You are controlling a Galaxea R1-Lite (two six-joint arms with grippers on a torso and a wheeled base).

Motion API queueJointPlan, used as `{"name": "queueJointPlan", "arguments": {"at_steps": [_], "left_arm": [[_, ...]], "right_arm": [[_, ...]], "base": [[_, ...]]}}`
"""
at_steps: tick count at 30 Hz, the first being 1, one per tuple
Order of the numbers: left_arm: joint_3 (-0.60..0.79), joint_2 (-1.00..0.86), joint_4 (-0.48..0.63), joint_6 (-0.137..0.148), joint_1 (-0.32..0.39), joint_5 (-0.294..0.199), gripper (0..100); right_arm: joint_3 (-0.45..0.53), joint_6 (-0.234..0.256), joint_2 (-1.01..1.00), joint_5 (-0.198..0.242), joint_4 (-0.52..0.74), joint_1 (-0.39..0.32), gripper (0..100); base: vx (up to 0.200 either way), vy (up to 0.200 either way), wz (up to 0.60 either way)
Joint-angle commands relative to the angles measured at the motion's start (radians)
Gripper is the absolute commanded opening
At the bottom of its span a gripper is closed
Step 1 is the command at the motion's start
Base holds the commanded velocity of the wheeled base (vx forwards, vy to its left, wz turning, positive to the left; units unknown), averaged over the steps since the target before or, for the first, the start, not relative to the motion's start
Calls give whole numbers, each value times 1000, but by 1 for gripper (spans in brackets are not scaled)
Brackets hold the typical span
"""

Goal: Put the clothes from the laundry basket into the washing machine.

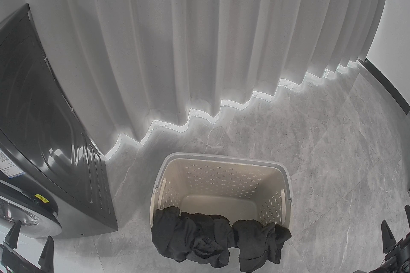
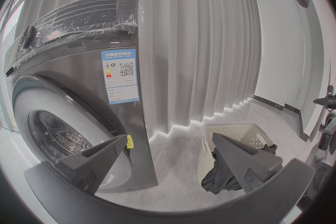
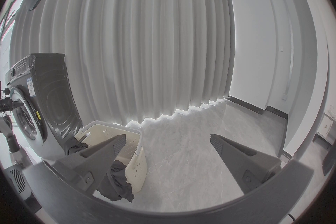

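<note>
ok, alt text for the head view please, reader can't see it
A cream laundry basket stands on the grey stone floor with dark clothes draped over its near rim. A dark washing machine stands to its left, and a white curtain hangs behind. The left gripper and right gripper, both open, sit at the bottom corners, apart from the basket.

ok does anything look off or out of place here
One thing: the dark clothes are slung over the near rim of the laundry basket, partly hanging outside instead of lying in it, while its floor looks bare. Also, the washing machine has plastic film over its control panel.
</note>
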Motion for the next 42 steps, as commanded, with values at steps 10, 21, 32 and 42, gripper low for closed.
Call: {"name": "queueJointPlan", "arguments": {"at_steps": [10, 21, 32, 42], "left_arm": [[18, -13, 0, 1, 0, 0, 100], [18, -13, 0, -1, 0, 0, 100], [18, -13, 1, 2, 0, 2, 100], [18, -13, 0, -1, -1, 0, 100]], "right_arm": [[18, -1, -4, 1, -1, 0, 100], [18, -1, -4, 1, -1, 0, 100], [18, -1, -4, 1, -1, 0, 100], [18, -1, -4, 1, -1, 0, 100]], "base": [[0, 0, 0], [-36, 0, 0], [-73, 0, 0], [-40, 0, 0]]}}
